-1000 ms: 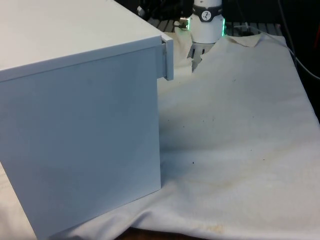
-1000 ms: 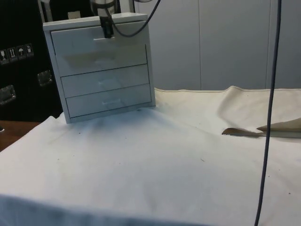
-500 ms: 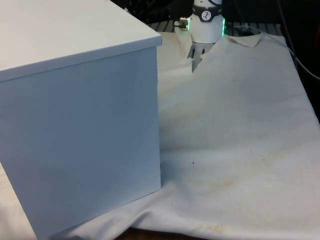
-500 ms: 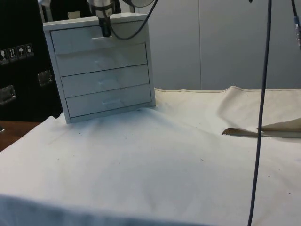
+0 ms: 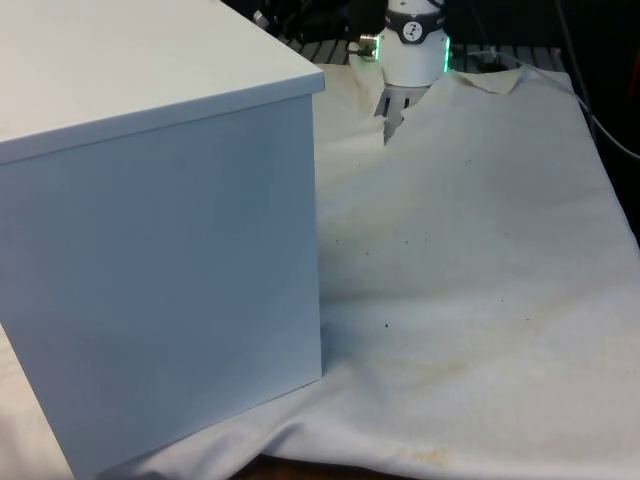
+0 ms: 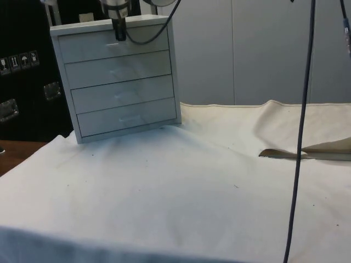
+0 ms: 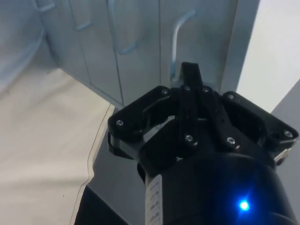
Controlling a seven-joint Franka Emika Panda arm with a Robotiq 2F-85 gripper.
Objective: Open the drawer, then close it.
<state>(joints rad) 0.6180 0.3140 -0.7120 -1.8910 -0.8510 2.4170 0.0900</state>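
A white chest (image 6: 122,78) of four drawers stands at the far end of the table (image 6: 181,197), its fronts facing the side camera and all lying flush. The top drawer (image 6: 112,43) sits shut in line with the three below. Its handle (image 7: 180,37) is a slim bar whose long axis runs across the drawer front. The gripper (image 7: 191,77) sits just in front of that handle, its fingers (image 6: 120,34) pressed together on nothing, tips touching or nearly touching the front beside the bar. Both steps look done, so a straight retreat away from the front seems next.
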